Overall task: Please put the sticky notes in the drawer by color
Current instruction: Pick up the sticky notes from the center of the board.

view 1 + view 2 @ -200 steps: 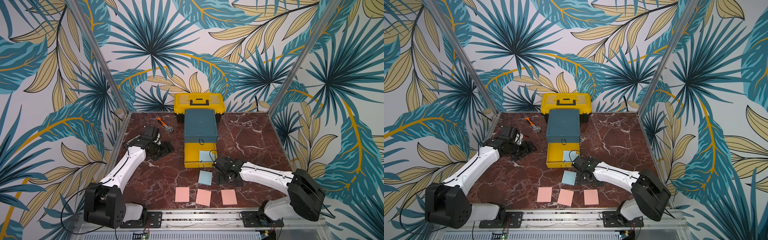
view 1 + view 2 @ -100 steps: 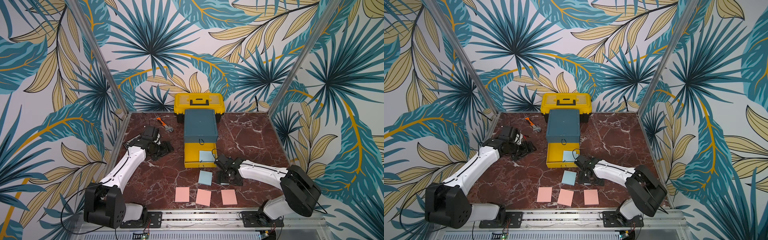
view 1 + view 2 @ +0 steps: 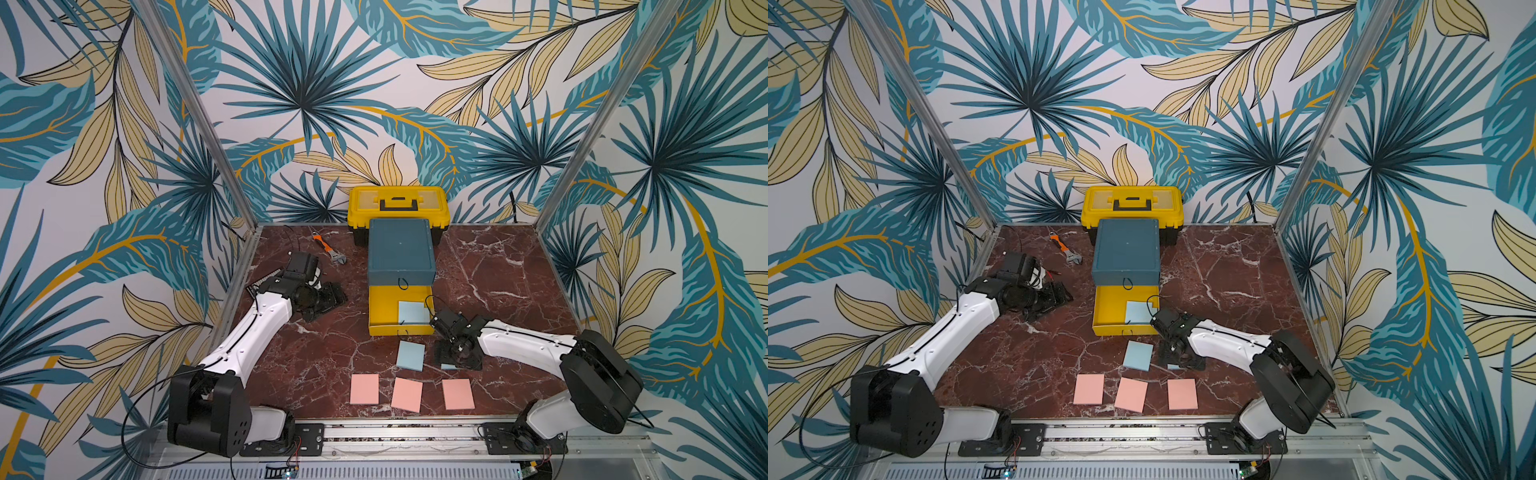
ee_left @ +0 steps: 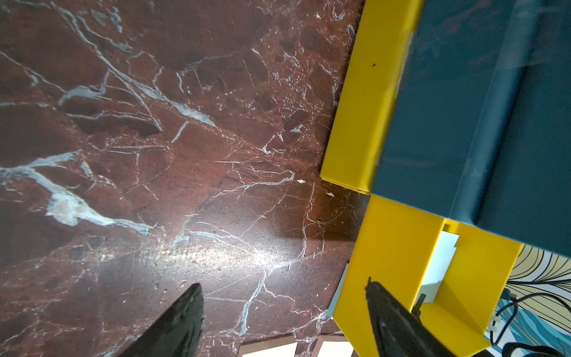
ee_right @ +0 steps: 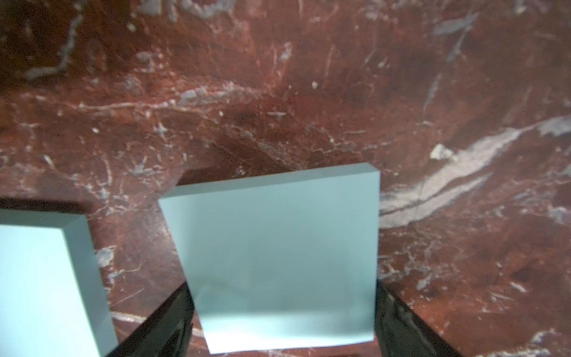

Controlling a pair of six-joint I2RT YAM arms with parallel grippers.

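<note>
right wrist view: right gripper (image 5: 282, 286) is flanking a blue pad (image 5: 272, 247) flat on the table (image 5: 278, 77) near the open drawer (image 3: 384, 307), grip unclear, a shallow pinch risking slippage; left gripper (image 4: 281, 284) is waiting, spread empty.

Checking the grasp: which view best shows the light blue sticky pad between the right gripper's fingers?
Right wrist view: the light blue paper sticky pad shows large, flanked by the right gripper. Both top views show only a sliver under the gripper; the left wrist view doesn't clearly show it.
</note>
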